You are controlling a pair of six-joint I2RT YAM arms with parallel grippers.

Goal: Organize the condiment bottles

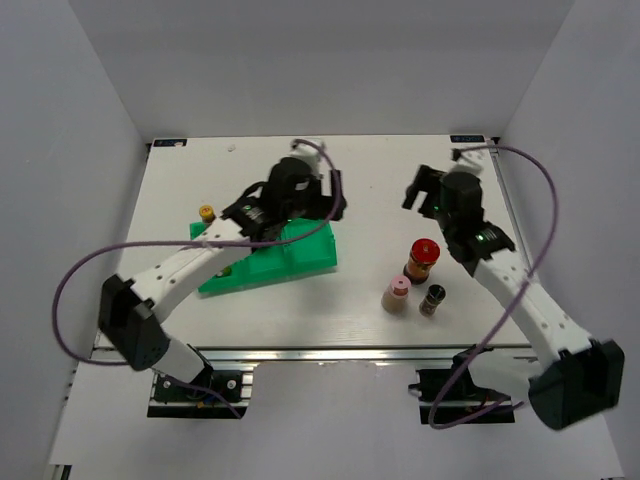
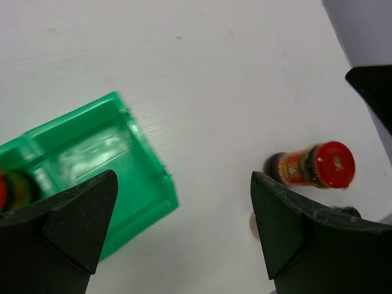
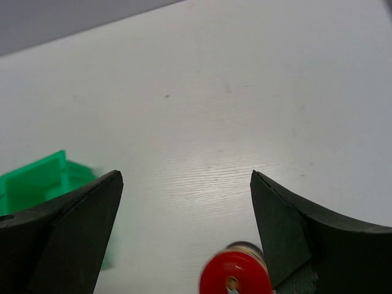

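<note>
1. Near edge, right of centre: the pink-capped beige bottle (image 1: 397, 295) and the black-capped dark bottle (image 1: 433, 300) stand upright, just beside each other.
2. Just behind them stands the red-capped bottle (image 1: 423, 259), upright, with a brown body.
3. Left of centre on the desk (image 1: 360, 175) lies the green tray (image 1: 310, 250), its long axis tilted against the near edge. At its left end sits one more bottle (image 2: 15, 187), mostly hidden by the arm and a finger; its pose cannot be told.
4. At the tray's left end, toward the left edge, the yellow-capped bottle (image 1: 206, 213) stands upright inside the tray.
5. The left gripper (image 2: 184, 184) hangs above the tray's right end, fingers wide apart, nothing between them.
6. The right gripper (image 3: 187, 180) hangs above bare desk beyond the red-capped bottle, toward the far right corner, fingers wide apart, holding nothing.
</note>
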